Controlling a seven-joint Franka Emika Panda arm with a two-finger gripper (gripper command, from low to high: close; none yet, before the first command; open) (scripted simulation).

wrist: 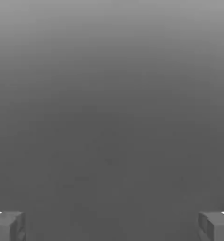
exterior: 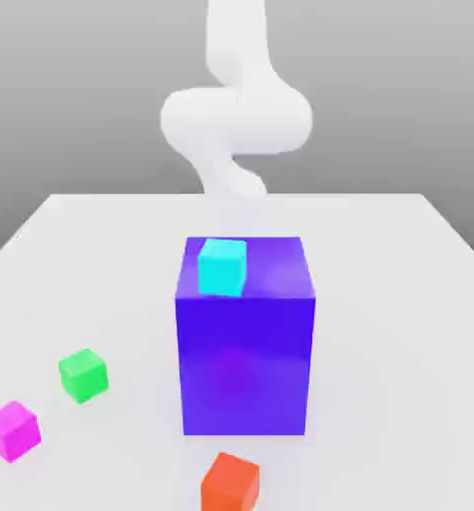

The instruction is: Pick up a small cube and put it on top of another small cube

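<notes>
Exterior view first: nearest the camera sits the orange-red cube on the white table, just in front of the big purple-blue block. Off to the exterior view's left lies the small magenta-pink cube, with the green cube near it, a little further back. A cyan cube rests on top of the block. The white arm rises behind. Hand view: the gripper is spread wide, one fingertip at each side, nothing between them.

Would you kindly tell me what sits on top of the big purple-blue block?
A small cyan cube rests on the purple-blue block, near its front edge toward the exterior view's left. Whatever lies behind the block is hidden.
</notes>
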